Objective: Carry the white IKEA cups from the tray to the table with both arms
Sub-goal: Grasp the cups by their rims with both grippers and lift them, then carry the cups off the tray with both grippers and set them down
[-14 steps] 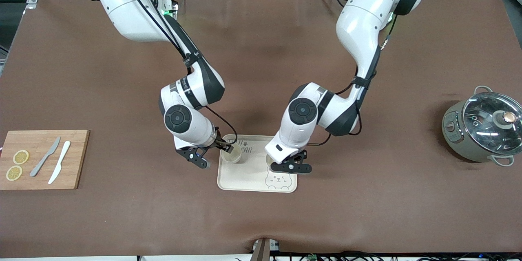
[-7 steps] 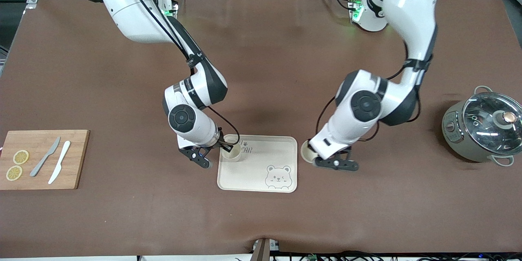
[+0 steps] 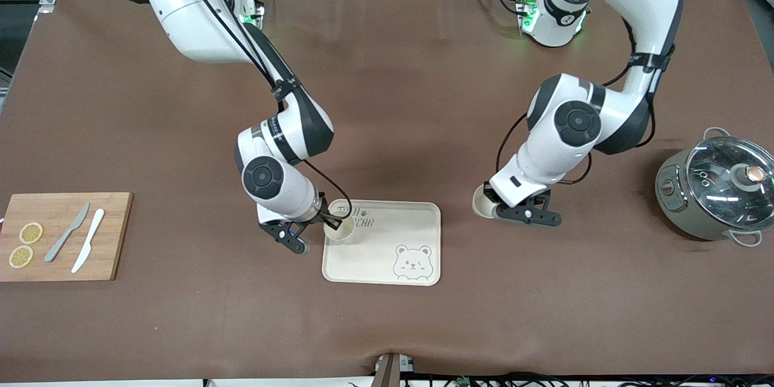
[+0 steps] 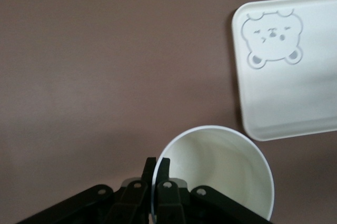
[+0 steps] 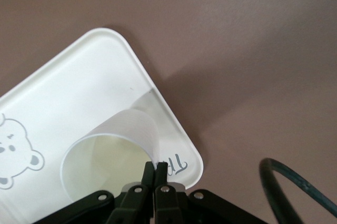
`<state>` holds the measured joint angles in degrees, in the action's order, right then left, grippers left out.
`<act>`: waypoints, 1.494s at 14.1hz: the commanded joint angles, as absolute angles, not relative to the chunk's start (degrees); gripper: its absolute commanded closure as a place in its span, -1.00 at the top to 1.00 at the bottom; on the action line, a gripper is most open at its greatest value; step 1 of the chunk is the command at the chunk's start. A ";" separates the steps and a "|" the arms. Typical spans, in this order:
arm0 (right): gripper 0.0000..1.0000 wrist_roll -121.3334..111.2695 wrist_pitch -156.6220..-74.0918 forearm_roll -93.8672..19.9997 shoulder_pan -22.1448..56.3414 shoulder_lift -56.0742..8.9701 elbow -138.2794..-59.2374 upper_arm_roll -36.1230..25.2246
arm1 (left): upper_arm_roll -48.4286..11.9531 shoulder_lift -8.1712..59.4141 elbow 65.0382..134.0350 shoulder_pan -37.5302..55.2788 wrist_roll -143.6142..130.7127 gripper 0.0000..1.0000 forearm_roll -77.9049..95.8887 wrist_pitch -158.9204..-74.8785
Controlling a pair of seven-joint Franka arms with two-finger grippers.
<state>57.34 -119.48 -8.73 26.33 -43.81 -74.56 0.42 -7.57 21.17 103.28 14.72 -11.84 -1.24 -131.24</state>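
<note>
Both jaws pinching cup rims: right gripper [image 3: 331, 225] with cup [image 3: 340, 228] on tray [image 3: 387, 269], left gripper [image 3: 497, 210] with second cup [image 3: 482, 207] over table [image 3: 387, 103].

Bare bench [image 3: 423, 103] lies open between the arms; the cooker [image 3: 713, 193] blocks the left arm's end, the cutting board [image 3: 66, 236] the right arm's

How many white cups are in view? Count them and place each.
2. One cup on the bear tray, pinched by the right gripper; the other cup off the tray, in the left gripper.

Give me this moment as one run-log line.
left gripper: shut on cup, over table beside tray | right gripper: shut on second cup, over tray
</note>
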 commanded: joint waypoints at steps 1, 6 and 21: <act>-1.00 57.31 -111.73 -9.85 23.21 -43.86 -69.88 0.88 | -8.26 13.29 113.44 11.09 -7.75 -1.00 -0.97 -134.81; -1.00 40.45 -107.58 -9.23 14.97 -41.84 -73.21 0.44 | -8.35 7.57 126.89 8.62 -3.78 -1.00 -0.88 -145.70; -1.00 3.88 -120.04 -0.44 -2.63 -27.95 -101.41 0.18 | -8.61 2.29 149.41 2.64 3.43 -1.00 -0.88 -168.13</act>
<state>6.68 -116.87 -1.32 -0.59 -31.54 -95.27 -0.97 -7.69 4.32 146.62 4.21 1.84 -1.24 -166.27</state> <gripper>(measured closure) 0.982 0.965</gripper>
